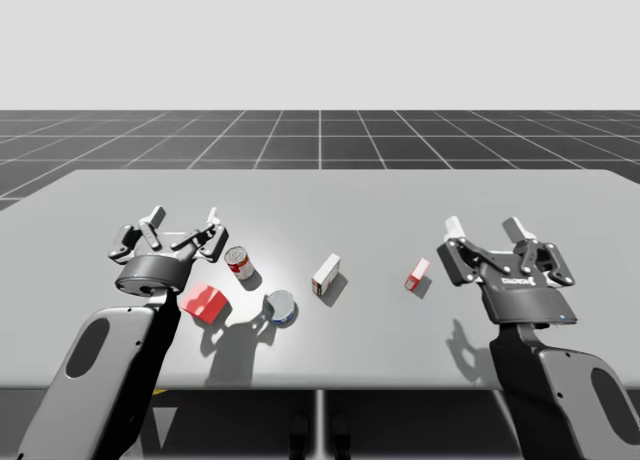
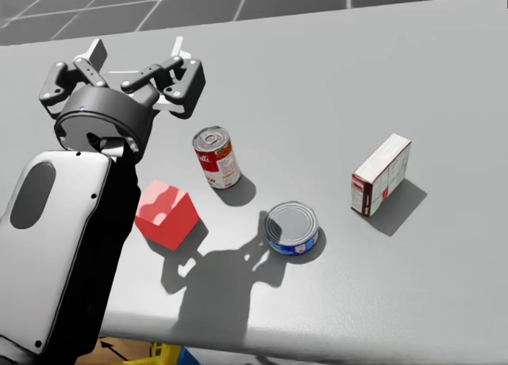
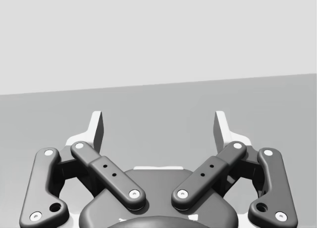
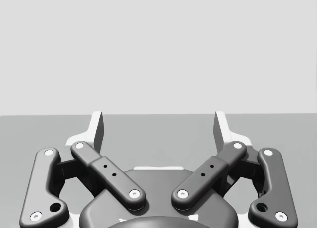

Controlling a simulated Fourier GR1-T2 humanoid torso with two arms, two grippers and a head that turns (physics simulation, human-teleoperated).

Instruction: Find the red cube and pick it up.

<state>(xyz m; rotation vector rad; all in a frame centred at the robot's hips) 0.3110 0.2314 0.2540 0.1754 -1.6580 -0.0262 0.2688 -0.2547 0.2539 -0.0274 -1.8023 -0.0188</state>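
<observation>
High view: my left pincer [image 1: 183, 221] hangs spread at middle left, with the red cube [image 1: 205, 302] just below it beside my forearm. My right pincer [image 1: 484, 230], also spread, sits far right. Head view: the cube lies lower left, near a red can [image 2: 217, 156]. Wrist views: spread fingers aim across the bare table [image 3: 158, 104], so I judge neither is lined up yet.

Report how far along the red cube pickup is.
Done: the red cube is found; it sits on the table beside my left forearm. In hand: nothing. My left gripper and right gripper are both open and empty. Left: bring the left gripper over the cube, shut on it and lift.
</observation>
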